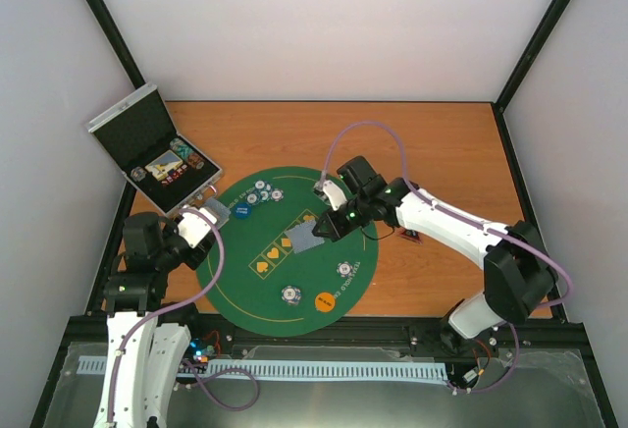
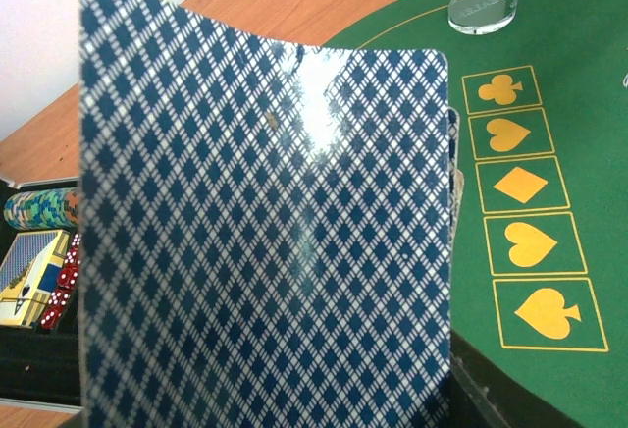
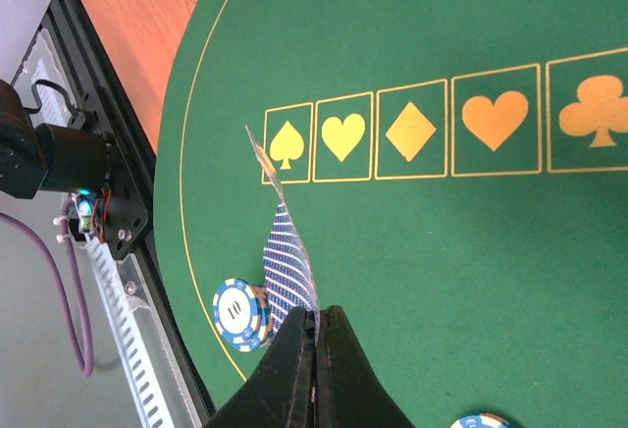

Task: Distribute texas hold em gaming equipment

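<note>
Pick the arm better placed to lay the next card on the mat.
Right. The right end effector is shut on a single card over the suit boxes printed on the mat. The left end effector grips the deck at the mat's left edge, beside the case.

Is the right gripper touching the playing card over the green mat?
Touching. In the right wrist view, the right gripper has its jaws shut on the lower edge of the playing card, with no gap visible between them.

"10" on blue-white poker chip
</note>
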`<state>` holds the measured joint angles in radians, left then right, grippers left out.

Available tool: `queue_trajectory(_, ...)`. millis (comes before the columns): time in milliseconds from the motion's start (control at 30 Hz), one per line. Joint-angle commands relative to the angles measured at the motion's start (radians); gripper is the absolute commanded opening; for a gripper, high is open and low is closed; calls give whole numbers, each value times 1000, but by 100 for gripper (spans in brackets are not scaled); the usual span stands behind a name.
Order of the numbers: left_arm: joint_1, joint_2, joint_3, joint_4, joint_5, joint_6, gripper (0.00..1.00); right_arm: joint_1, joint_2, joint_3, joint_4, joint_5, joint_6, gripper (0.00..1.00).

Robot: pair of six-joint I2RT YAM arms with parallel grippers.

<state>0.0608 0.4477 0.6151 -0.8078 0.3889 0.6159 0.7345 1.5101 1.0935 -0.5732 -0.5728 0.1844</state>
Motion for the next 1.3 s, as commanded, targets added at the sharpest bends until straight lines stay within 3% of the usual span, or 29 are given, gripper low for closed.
queue_trajectory(0,11,-6,8,25,13,-1,48,9,17,35,-26,5,-2,3)
queue_trajectory(367,11,-8,7,25,13,2,48,9,47,-64,-110,-36,1,3)
queue_trajectory(633,11,-12,6,25,14,1,48,-13,25,-78,-96,63,27,3)
queue_trajectory(1033,11,-13,8,25,17,3,48,-238,-151,-336,246,104,310,3)
queue_trajectory(1267,11,-16,6,25,15,3,48,-256,-121,-393,341,69,376,3)
